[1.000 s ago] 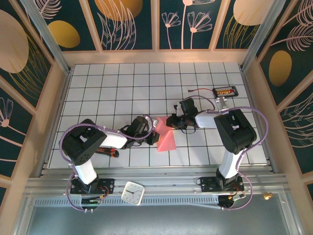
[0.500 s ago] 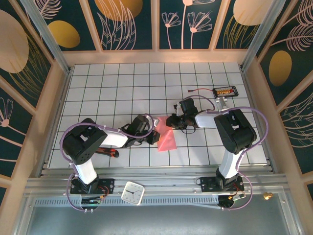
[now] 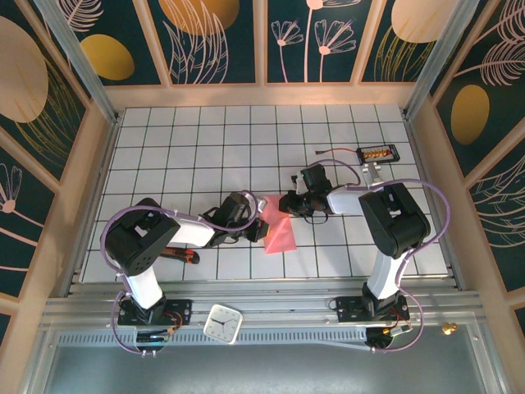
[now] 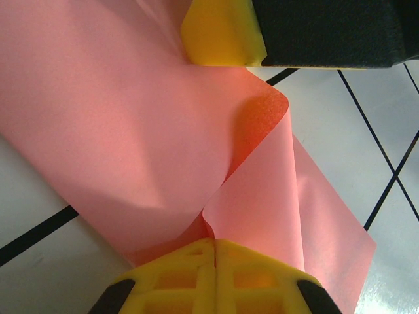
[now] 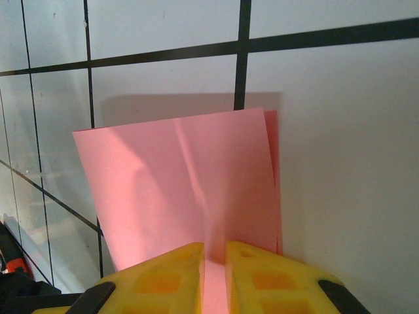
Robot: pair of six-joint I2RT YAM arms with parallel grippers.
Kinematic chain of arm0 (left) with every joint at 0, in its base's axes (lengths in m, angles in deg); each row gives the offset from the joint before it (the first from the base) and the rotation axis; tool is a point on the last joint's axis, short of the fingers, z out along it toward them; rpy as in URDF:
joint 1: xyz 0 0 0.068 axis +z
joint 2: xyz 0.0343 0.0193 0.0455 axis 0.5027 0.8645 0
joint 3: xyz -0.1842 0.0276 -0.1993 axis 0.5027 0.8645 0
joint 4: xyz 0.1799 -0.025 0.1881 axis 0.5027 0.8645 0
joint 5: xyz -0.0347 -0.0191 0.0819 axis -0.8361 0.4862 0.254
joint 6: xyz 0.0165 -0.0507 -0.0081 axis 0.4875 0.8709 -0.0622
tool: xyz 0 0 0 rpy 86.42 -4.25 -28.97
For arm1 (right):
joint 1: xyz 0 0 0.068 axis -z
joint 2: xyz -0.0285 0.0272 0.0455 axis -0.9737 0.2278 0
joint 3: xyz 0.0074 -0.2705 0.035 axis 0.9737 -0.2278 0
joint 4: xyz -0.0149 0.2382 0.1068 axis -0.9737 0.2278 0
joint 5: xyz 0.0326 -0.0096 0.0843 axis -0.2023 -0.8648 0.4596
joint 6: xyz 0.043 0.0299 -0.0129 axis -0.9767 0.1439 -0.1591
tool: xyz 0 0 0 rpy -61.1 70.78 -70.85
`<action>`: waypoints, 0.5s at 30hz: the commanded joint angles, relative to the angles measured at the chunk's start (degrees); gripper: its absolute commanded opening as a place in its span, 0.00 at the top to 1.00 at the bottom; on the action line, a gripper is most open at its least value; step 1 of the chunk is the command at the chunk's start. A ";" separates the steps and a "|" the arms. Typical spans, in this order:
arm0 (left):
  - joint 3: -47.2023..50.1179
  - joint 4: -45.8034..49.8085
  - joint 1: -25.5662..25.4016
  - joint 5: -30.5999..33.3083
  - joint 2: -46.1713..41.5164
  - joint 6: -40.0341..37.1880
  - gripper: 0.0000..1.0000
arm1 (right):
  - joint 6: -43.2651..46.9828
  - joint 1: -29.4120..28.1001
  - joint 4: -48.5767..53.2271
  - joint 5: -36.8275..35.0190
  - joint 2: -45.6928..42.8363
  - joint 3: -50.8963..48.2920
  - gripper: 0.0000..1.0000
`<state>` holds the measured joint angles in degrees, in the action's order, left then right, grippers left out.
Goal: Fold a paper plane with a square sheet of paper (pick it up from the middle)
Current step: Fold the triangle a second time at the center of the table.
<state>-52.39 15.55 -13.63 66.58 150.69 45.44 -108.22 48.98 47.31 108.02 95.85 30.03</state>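
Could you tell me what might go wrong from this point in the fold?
The left gripper pinches the pink sheet and the right gripper is still part open over it; pulling hard could tear it. The sheet bulges in a loose curl near the left gripper, which may set a stray crease. Its layered edges look slightly offset, so the fold may skew.

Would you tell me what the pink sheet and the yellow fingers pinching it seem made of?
The pink sheet looks like thin matte paper: it curls softly, glowing at the fold. The yellow fingers seem moulded plastic, with ribbed pockets.

Salmon-pink square sheet of paper (image 3: 279, 234), folded double, one edge curled
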 commanded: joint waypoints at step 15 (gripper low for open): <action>0.12 2.40 -0.05 1.60 2.02 -0.40 1.00 | 0.60 -0.94 2.65 -1.88 1.65 -0.41 0.82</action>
<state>-52.04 14.96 -13.63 66.85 150.67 45.81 -108.22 48.96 47.31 108.02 95.85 30.03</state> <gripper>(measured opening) 0.056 0.180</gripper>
